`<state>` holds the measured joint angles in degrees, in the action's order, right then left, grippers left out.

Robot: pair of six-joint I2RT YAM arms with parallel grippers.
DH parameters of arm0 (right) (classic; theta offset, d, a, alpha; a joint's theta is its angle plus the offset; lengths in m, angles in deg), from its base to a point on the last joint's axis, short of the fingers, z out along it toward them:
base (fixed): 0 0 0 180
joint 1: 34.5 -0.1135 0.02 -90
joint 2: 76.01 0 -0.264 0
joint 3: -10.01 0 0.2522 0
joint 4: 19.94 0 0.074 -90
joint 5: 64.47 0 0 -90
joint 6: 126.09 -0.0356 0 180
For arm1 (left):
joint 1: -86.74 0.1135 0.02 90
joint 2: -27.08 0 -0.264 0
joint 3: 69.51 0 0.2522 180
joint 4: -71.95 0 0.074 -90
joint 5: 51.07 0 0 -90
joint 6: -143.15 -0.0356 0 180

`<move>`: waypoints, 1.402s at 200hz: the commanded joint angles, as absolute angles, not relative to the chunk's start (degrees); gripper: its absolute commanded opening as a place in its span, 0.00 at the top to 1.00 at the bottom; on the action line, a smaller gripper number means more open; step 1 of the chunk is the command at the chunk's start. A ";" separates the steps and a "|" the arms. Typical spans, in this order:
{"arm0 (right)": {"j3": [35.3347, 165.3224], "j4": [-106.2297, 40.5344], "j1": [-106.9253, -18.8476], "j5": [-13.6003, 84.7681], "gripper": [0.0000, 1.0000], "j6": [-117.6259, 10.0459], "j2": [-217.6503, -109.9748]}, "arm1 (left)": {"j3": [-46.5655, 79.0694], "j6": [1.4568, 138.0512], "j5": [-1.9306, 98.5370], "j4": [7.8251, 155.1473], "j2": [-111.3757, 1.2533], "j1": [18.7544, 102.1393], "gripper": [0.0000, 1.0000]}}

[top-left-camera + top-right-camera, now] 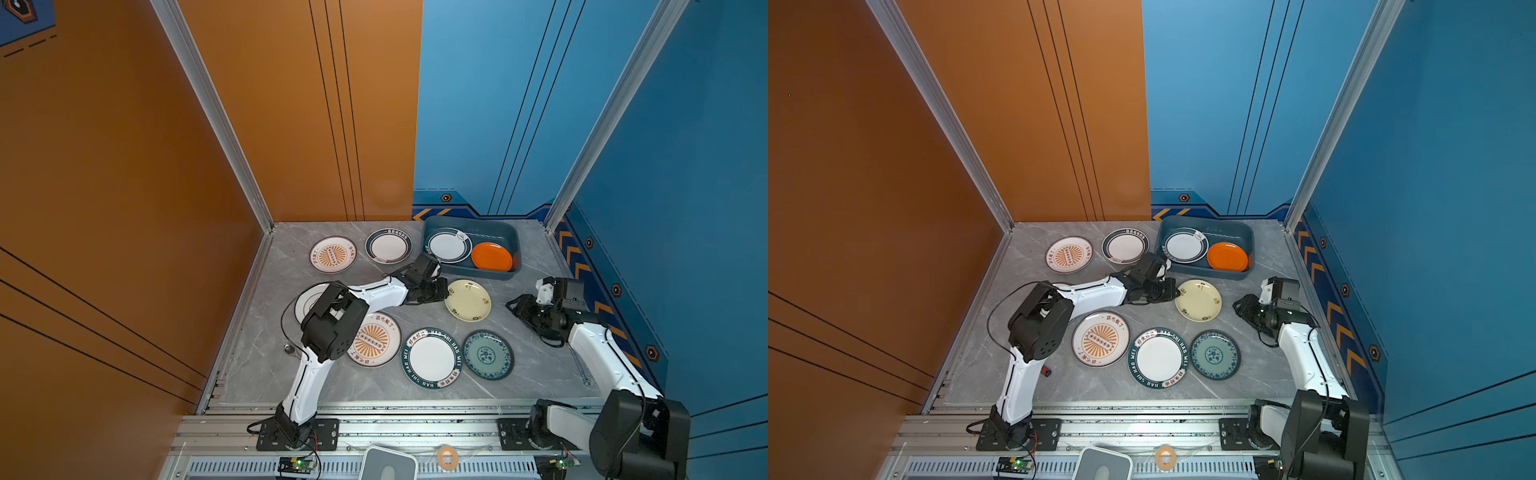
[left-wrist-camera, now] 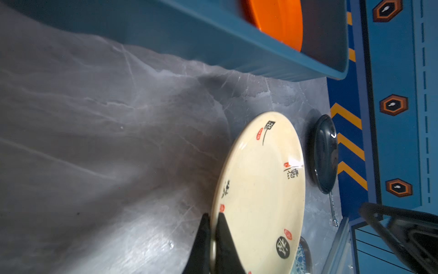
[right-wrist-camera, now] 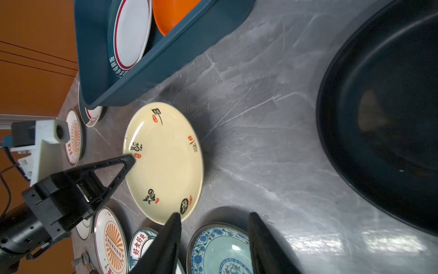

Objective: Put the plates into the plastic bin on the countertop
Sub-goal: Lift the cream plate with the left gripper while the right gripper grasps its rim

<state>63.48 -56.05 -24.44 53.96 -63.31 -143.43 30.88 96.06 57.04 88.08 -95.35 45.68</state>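
Plates (image 1: 432,358) lie scattered over the grey desk (image 1: 536,374). At its back right sits the bin (image 1: 478,273) — inside it are a green-rimmed plate (image 1: 449,246) and an orange plate (image 1: 491,257), side by side. Just in front of the bin is the cream plate (image 1: 467,300), its left rim clenched in the left pincer (image 2: 212,218). The right pincer (image 3: 214,214) hangs released and empty — right of the cream plate, apart from it.

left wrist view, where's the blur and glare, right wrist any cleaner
Left wrist view: the bin wall is smeared soft, a white glint sits on the cream plate, the left end effector pinching its rim is a dark silhouette. Right wrist view: the black plate looms dark and soft, bright glare streaks the countertop.
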 commanded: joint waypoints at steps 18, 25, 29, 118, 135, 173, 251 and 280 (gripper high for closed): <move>63.26 -49.52 -29.26 58.52 0.52 -64.51 -145.25 | 28.88 95.16 60.85 87.63 -89.86 46.31 1.00; 63.55 -48.89 -30.16 58.66 0.52 -64.80 -145.59 | 28.63 95.24 61.02 87.47 -89.36 46.31 1.00; 63.65 -48.47 -30.68 58.67 0.52 -64.91 -145.83 | 28.50 95.25 61.19 87.52 -89.15 46.39 1.00; 64.43 -40.29 -35.38 59.19 0.60 -69.77 -151.11 | 26.61 96.57 64.06 85.88 -85.01 47.32 1.00; 64.19 -39.11 -35.64 59.45 0.67 -70.26 -151.56 | 26.63 96.57 64.72 85.97 -84.63 47.49 1.00; 63.37 -36.44 -35.82 60.59 0.88 -71.72 -151.88 | 26.50 96.52 65.45 85.95 -84.80 47.45 1.00; 70.13 -42.63 -34.73 59.86 1.00 -69.91 -151.75 | 22.79 93.93 65.14 86.04 -81.55 48.04 0.56; 78.15 -48.79 -33.29 57.39 1.00 -67.85 -153.66 | 19.86 91.37 64.60 87.54 -78.27 49.24 0.45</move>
